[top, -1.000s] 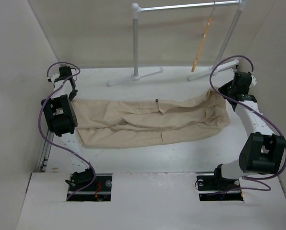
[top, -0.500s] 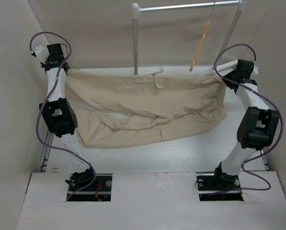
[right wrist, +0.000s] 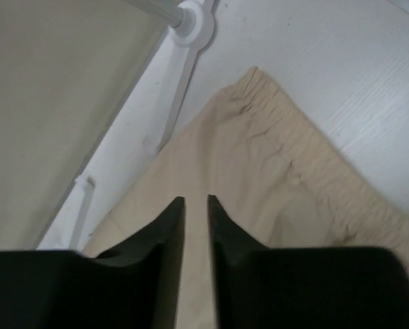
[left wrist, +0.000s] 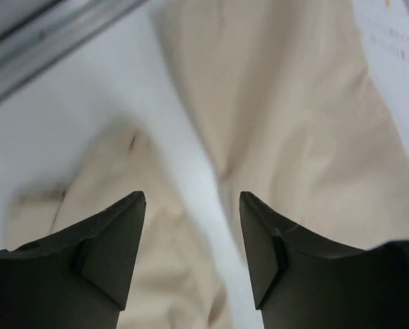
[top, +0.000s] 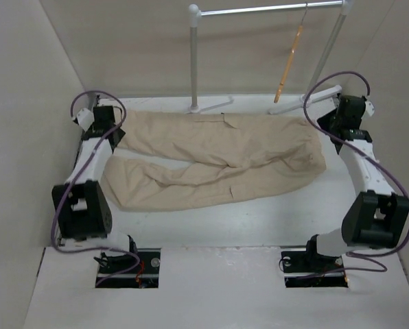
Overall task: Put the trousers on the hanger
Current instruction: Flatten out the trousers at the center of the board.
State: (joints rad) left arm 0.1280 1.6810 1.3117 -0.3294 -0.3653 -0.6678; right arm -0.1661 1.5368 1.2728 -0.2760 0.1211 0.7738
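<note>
Trousers [top: 218,161] lie flat on the table [top: 259,219], hanger [top: 289,65] well apart on the rack [top: 193,55]; left gripper [left wrist: 192,199] wide and empty, right gripper [right wrist: 195,202] barely parted and empty; likely best to fold the legs together before fetching the hanger.

Beige trousers [top: 218,161] lie spread flat on the table [top: 259,219], waistband right, legs left. Orange wooden hanger [top: 290,63] hangs from the rail [top: 259,9].

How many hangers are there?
1. The hanger hangs by its hook from the white rack at the back right, beyond the trousers. Another could lie hidden under the cloth.
</note>
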